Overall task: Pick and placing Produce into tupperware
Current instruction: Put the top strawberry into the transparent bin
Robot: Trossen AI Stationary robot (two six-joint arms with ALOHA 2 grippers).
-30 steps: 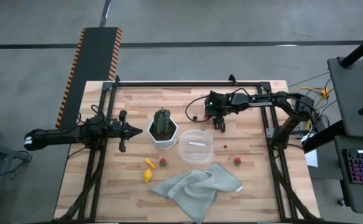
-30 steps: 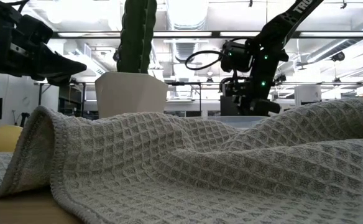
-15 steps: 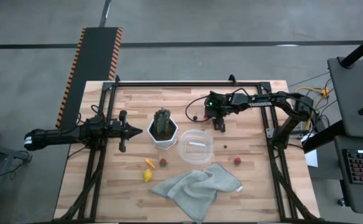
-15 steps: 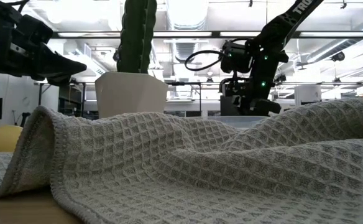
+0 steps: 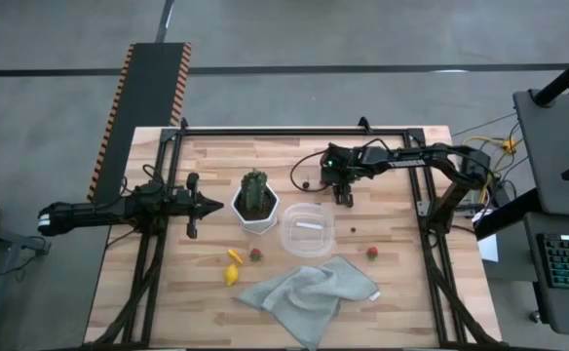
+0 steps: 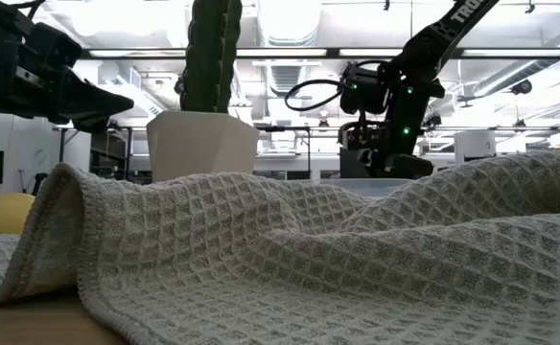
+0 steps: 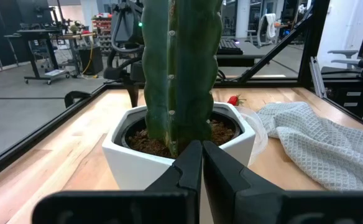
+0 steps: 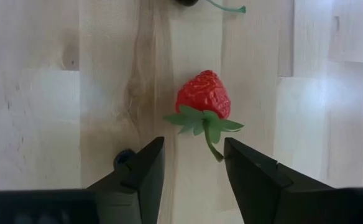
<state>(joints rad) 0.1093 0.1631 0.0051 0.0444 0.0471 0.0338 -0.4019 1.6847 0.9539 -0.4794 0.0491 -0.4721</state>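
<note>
Right gripper low over pale wood-plank tabletop, fingers apart astride a strawberry lying on the planks beyond the clear tupperware. Left gripper closed, facing cactus. Grey concrete floor around.

Small dark fruits lie near my right hand; a strawberry sits ahead of its parted fingers. The cactus blocks my left hand
</note>
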